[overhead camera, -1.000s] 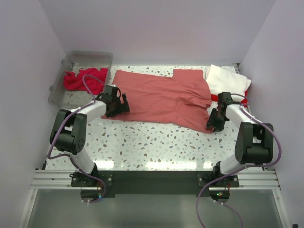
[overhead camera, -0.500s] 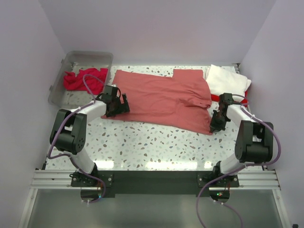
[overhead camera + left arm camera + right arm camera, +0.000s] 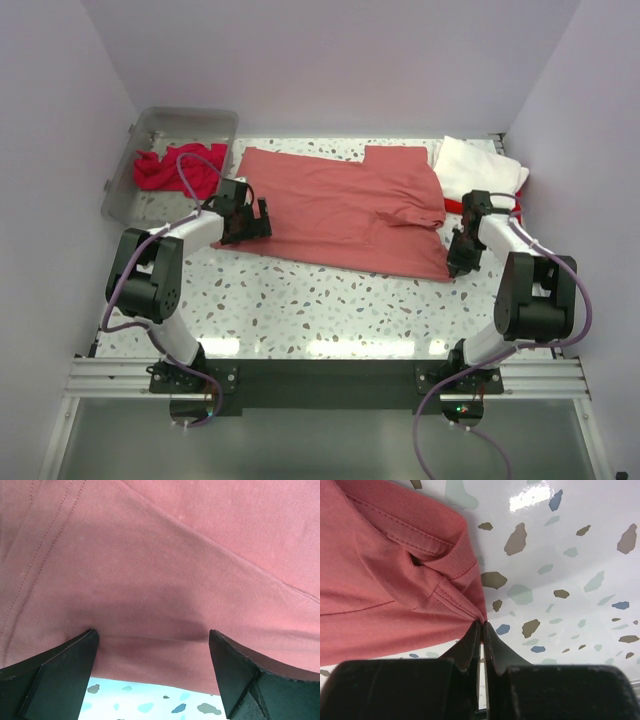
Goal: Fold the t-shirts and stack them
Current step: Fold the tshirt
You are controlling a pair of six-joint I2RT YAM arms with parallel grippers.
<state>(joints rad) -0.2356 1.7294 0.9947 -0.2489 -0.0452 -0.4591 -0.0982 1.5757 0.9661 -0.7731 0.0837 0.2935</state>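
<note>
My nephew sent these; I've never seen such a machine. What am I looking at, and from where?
Two robot arms are bolted at the near table edge. One picture looks down from above; the other two come from cameras on each wrist. A large coral-red t-shirt lies spread on the table, a white t-shirt to its right, a crimson one in a grey bin. The right gripper pinches the coral shirt's corner; the left gripper is open at its opposite edge.

I see a faded coral-red t-shirt [image 3: 330, 205], a white t-shirt [image 3: 478, 168], a crimson t-shirt [image 3: 160, 170], and a white table [image 3: 330, 300] flecked grey-brown and blue.
</note>
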